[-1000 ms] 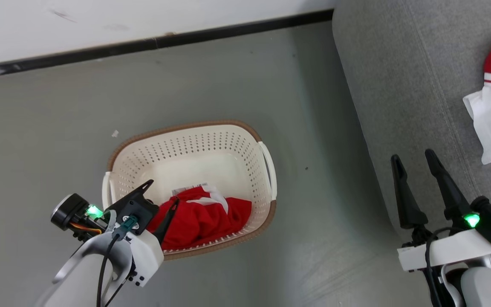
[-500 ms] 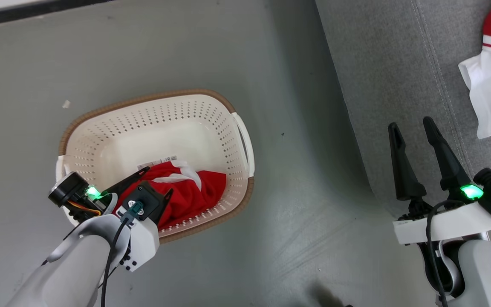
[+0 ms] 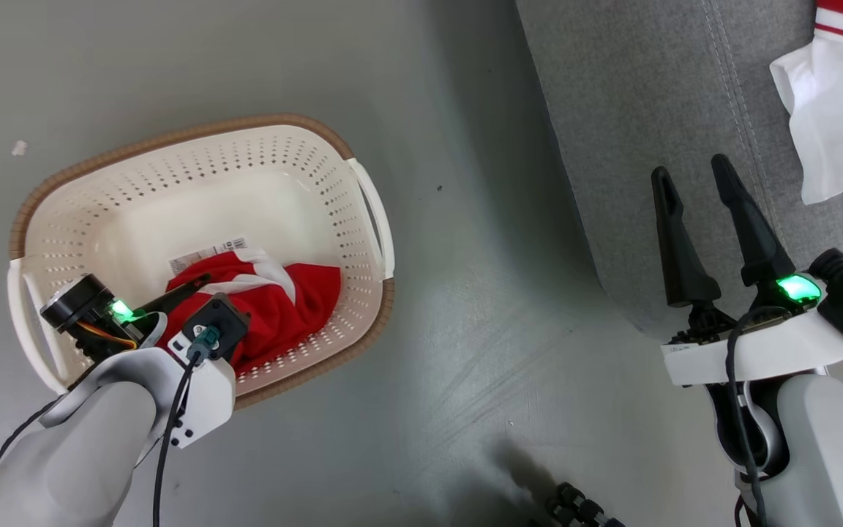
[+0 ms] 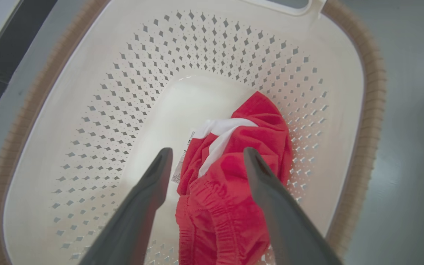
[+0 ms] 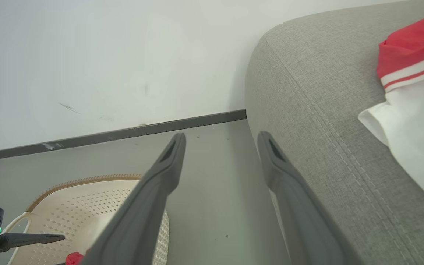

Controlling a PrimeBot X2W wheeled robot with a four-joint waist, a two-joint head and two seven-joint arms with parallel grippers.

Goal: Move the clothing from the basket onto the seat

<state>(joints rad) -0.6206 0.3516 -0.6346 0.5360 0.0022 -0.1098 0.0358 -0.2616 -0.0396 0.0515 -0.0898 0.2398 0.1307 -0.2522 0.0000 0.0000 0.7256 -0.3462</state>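
pickup step: my left gripper hangs spread over the red clothing bunched in the basket, nothing pinched yet. next i need to sink, close on a fold, lift to the seat. right gripper spread, idle.

1. Head view looks steeply down on the floor, basket and seat.
2. Left wrist view peers closely down into the basket.
3. Right wrist view looks low across the floor toward the wall, sharing basket and seat with the head view.
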